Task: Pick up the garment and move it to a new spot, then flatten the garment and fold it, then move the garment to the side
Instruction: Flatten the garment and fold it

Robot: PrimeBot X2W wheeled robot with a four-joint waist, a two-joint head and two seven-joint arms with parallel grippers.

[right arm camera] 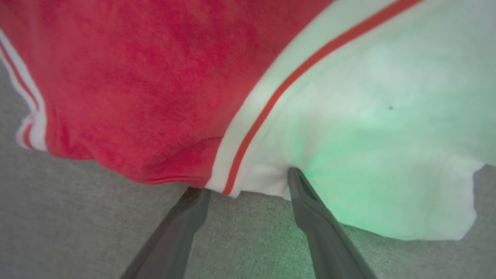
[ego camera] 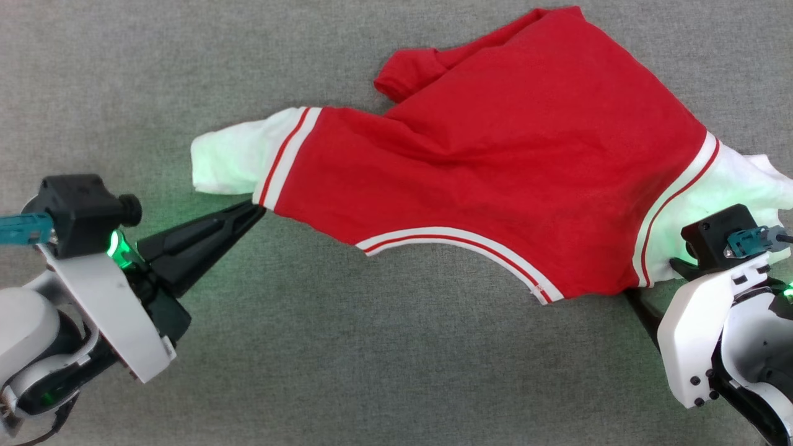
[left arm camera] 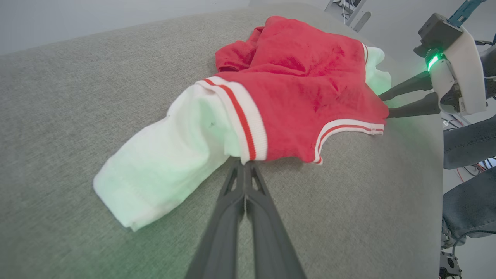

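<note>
Garment (ego camera: 495,142): left gripper (ego camera: 257,209) clamped on left sleeve seam, right gripper (right arm camera: 248,182) fingers apart; best tugged flat before left releases.

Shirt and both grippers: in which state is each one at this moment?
Shirt: lying on the grey surface, spread out but wrinkled, not folded.
Left gripper: shut on the shirt's edge, at the striped seam of one white sleeve.
Right gripper: open, fingers at the shirt's edge by the other sleeve seam, not gripping.
</note>
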